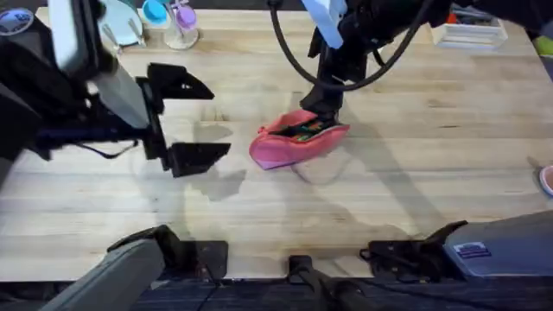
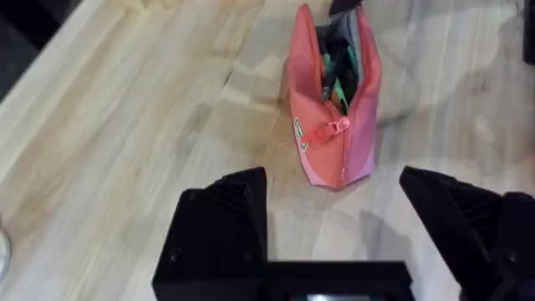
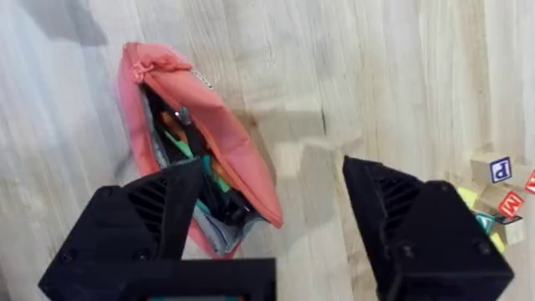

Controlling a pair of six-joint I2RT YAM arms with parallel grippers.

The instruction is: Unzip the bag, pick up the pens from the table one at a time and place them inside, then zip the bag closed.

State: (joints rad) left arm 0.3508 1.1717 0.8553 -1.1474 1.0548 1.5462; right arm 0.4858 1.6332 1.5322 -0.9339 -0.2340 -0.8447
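Observation:
The pink bag lies mid-table with its zipper open; its pink pull hangs at the end nearer my left arm. Thin dark and green-orange pens lie inside the opening. My right gripper hovers over the bag's far end, open, with one finger above the pouch's mouth and the other over bare wood. It holds nothing. My left gripper stands open and empty to the left of the bag, a short gap away, pointing at the bag.
A clear cup and blue-lidded containers stand at the table's far left. A white object sits at the far right. Letter blocks lie near the right gripper. Bare wooden table spreads in front of the bag.

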